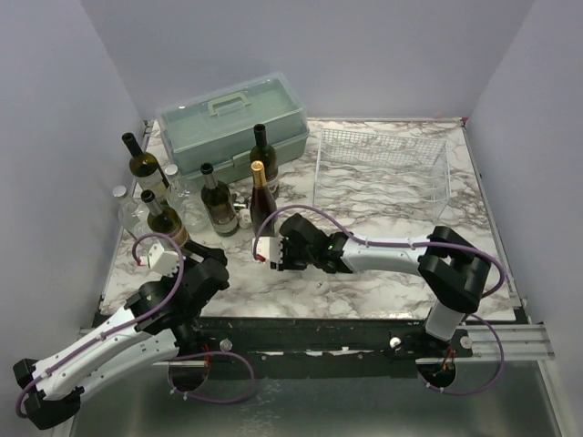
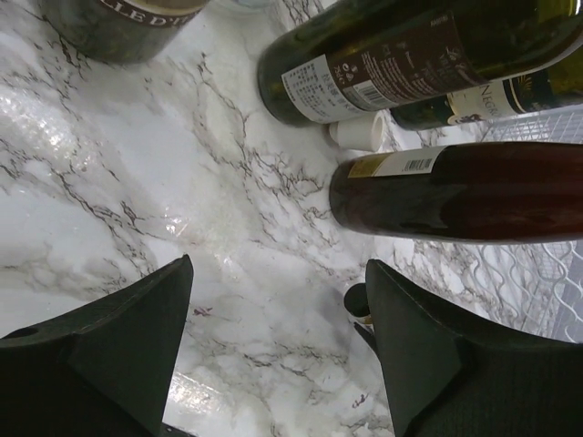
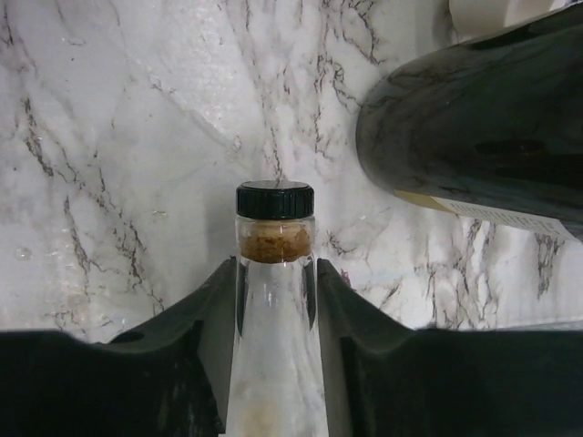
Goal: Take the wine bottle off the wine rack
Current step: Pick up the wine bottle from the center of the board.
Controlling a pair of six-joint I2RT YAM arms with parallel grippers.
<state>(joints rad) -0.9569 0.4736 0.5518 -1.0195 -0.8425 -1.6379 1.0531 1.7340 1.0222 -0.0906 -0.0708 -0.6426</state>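
Observation:
The wine bottle (image 3: 275, 237) is clear glass with a black cap over a cork. Its neck runs between the fingers of my right gripper (image 3: 275, 264), which is shut on it, and the cap sticks out past the fingertips. In the top view the right gripper (image 1: 271, 249) reaches left over the table's middle and hides this bottle beneath it. The white wire wine rack (image 1: 383, 173) stands at the back right with no bottle showing in it. My left gripper (image 2: 278, 264) is open over bare marble at the front left (image 1: 211, 258).
A grey-green toolbox (image 1: 232, 123) sits at the back. Several upright bottles (image 1: 219, 200) crowd the left. A gold-topped dark bottle (image 1: 262, 202) stands just behind the right gripper, and a dark bottle (image 3: 474, 118) is close beside the fingers. Walls enclose three sides.

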